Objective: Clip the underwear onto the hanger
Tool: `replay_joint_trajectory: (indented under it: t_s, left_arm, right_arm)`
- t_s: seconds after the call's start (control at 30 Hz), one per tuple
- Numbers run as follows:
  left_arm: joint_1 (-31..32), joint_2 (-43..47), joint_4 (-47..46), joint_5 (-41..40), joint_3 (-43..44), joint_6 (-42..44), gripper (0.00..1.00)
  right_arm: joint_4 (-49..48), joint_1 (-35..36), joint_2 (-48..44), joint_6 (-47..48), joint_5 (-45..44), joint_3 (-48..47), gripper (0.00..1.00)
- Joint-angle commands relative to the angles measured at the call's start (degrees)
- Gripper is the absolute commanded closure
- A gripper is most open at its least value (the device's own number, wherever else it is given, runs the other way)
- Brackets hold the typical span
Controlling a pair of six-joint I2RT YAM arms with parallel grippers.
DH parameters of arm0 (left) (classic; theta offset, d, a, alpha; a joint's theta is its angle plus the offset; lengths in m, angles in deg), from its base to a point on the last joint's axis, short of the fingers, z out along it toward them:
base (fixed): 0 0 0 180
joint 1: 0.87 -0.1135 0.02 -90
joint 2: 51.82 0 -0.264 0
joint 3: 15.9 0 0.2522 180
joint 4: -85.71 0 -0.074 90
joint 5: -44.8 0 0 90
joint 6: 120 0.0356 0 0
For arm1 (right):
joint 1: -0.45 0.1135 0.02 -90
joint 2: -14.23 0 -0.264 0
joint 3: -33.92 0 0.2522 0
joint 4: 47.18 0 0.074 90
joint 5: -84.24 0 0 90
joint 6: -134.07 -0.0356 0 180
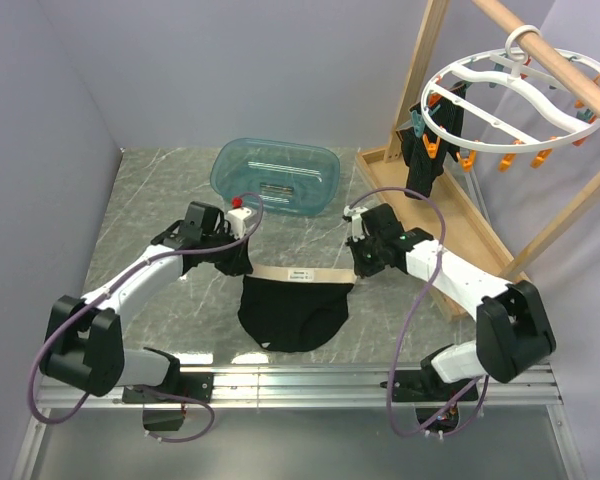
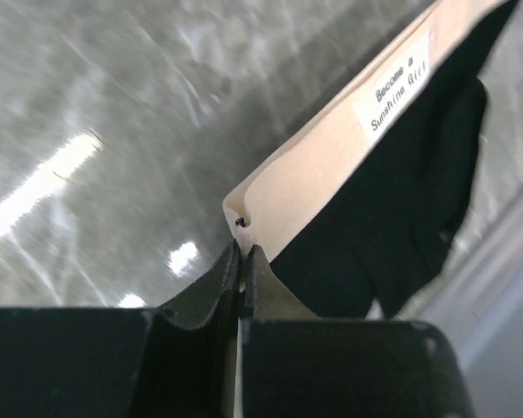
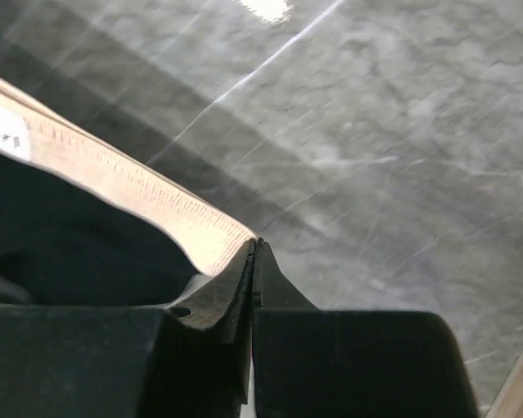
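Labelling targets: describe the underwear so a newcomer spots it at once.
On the marble table, look just nearer than the teal basin. The underwear is stretched between the left tool and right tool, each shut on one end of its waistband. That cream, labelled band sets it apart from the all-black garment hanging on the right.

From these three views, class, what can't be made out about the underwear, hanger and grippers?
Top view: label wording too small; left gripper and right gripper fingertips hidden beneath their wrists.
Right wrist view: label cut off by left edge.
Both wrist views: hanger out of frame.
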Motion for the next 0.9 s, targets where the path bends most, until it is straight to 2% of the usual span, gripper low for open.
replay_joint_trajectory:
  t_s: [0.0, 0.17, 0.23, 0.27, 0.33, 0.37, 0.4, 0.47, 0.5, 0.53, 0.6, 0.63, 0.77, 0.87]
  left_arm:
    - [0.2, -2.0, -9.1, -5.5, 2.0, -1.4, 0.93]
    - [0.2, -6.6, -14.0, -7.0, 1.1, -1.1, 0.92]
    - [0.3, -7.8, -16.1, -6.0, 1.0, -1.2, 0.87]
    - [0.3, -9.0, -16.2, -5.2, 1.2, -0.9, 0.85]
    - [0.7, -9.7, -16.1, -3.9, 2.0, -0.1, 0.72]
    - [0.8, -9.2, -15.9, -2.9, 2.2, 0.3, 0.65]
    - [0.8, -8.6, -15.8, -2.2, 2.4, 0.8, 0.50]
    - [0.8, -5.7, -15.5, -0.9, 3.0, 1.9, 0.34]
    - [0.8, -4.8, -15.3, -0.8, 3.2, 2.1, 0.20]
    - [0.8, -3.7, -14.4, -0.8, 4.1, 2.2, 0.17]
    - [0.7, -0.9, -13.4, -0.7, 5.3, 2.2, 0.03]
    - [0.7, 0.3, -13.0, -1.1, 6.1, 2.2, 0.01]
    - [0.8, 8.9, -11.8, -3.0, 7.9, 2.4, 0.01]
    - [0.7, 12.0, -9.4, -4.1, 10.0, 0.9, 0.01]
  right_arm:
    - [-6.8, 0.0, 1.5, -0.5, -8.3, -1.6, 1.00]
    - [-9.2, -0.2, 4.6, -0.5, -9.6, -2.5, 1.00]
    - [-8.5, -0.2, 5.9, -0.5, -9.5, -3.6, 1.00]
    - [-7.9, -0.2, 6.5, -0.5, -8.1, -4.7, 0.92]
    - [-7.2, -0.3, 6.1, -0.5, -8.1, -5.3, 0.79]
    - [-7.1, -0.4, 4.3, -0.5, -8.2, -5.1, 0.60]
    - [-6.8, -0.9, 2.9, -0.5, -7.3, -5.1, 0.54]
    - [-6.3, -1.1, -1.5, 0.4, -7.0, -4.8, 0.41]
    - [-5.2, -1.3, -3.0, 0.9, -5.9, -4.9, 0.39]
    - [-4.7, -1.5, -4.5, 1.3, -5.4, -5.0, 0.39]
    - [-3.9, -1.8, -9.7, 2.2, -4.2, -4.8, 0.36]
    - [-3.8, -2.0, -11.7, 2.4, -3.0, -4.6, 0.35]
    - [-0.6, -3.2, -21.9, 3.1, -0.2, -4.5, 0.34]
    - [2.7, -7.9, -27.4, 3.2, 2.0, -3.6, 0.34]
